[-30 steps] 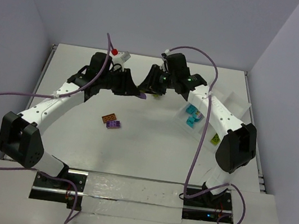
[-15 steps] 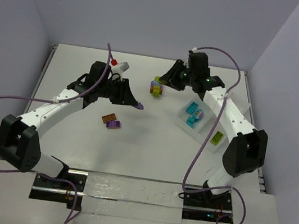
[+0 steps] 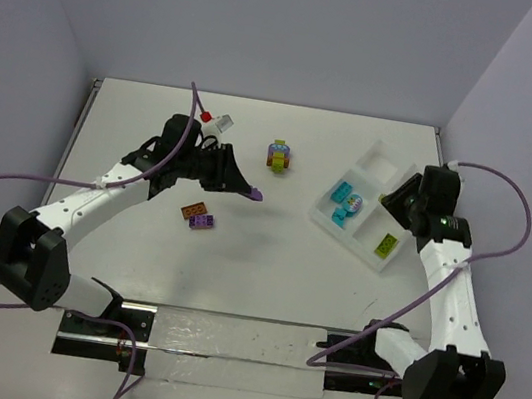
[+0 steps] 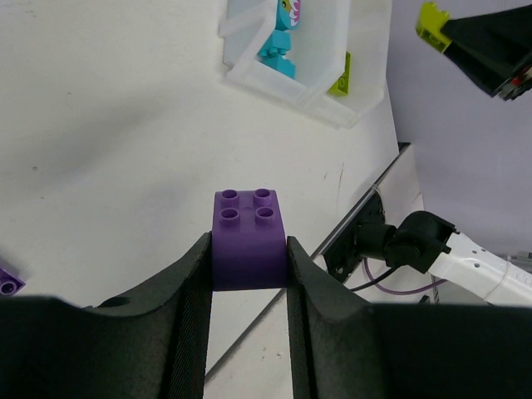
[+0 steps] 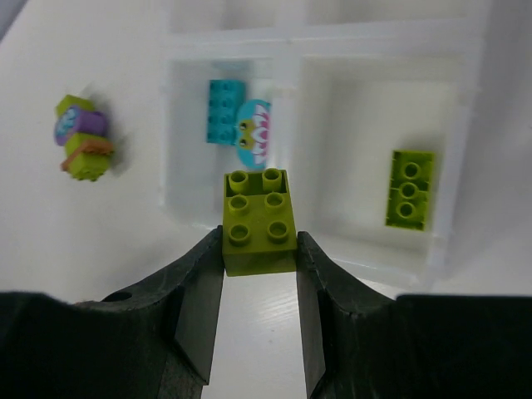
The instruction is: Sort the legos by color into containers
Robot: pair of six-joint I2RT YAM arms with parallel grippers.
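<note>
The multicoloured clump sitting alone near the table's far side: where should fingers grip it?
Probably from straight above, closing on two opposite flat sides of the multicoloured clump, across its layers. It sits apart on the table, clear of the tray, so both sides look reachable.

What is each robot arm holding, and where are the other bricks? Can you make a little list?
Left fingers: shut on a purple brick
Right fingers: shut on a lime brick, over the tray
Tray: cyan pieces in one compartment, a second lime brick in another
Table: a mixed clump, plus an orange and purple pair
</note>
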